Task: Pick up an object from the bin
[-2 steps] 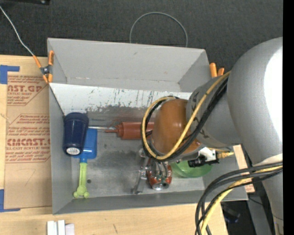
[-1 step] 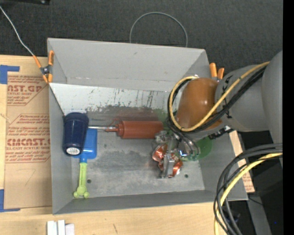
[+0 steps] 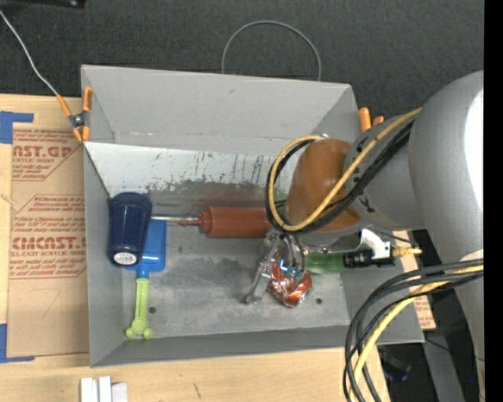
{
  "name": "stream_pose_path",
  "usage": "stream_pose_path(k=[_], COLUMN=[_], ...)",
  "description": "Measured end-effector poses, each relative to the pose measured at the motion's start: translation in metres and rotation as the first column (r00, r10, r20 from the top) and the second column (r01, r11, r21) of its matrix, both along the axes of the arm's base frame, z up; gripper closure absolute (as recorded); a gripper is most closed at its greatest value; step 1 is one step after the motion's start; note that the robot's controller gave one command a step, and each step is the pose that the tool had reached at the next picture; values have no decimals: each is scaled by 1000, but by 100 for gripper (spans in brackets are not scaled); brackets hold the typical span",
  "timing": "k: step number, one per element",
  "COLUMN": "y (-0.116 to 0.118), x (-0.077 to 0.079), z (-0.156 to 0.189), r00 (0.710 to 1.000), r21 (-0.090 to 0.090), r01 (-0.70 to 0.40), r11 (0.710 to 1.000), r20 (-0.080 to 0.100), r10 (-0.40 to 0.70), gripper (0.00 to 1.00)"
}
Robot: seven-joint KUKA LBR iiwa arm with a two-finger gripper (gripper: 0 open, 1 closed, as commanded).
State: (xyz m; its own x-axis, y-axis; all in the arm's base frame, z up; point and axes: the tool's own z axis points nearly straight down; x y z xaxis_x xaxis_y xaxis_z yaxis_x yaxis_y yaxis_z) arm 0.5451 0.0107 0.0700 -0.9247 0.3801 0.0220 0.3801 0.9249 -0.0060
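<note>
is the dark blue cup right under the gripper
No, the dark blue cup lies at the bin's left end, while the gripper is at the right beside a red crumpled wrapper.

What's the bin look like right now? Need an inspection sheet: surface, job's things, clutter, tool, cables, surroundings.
Surface: grey metal bin, floor scuffed, dark streaks on the back wall.
Job's things: red crinkled object at front right, right against the tool; cannot tell if it is gripped.
Clutter: dark blue cup on its side at left; blue scraper with green handle beside it; red-brown screwdriver mid-bin; green object at right, under the arm.
Tool: low at front right, down by the floor.
Cables: yellow and black cables looped around the orange wrist cover.
Surroundings: dark floor behind the bin, with a thin wire looped on it.
</note>
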Motion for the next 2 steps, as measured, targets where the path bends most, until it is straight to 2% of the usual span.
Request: stream_pose_path(k=[1, 2], y=[-8, -39], x=[-14, -10], z=[1, 1], r00=[1000, 931], r21=[-3, 10], r01=[15, -365], r11=[1000, 931], r20=[4, 3], r10=[-15, 365], gripper=[0, 100])
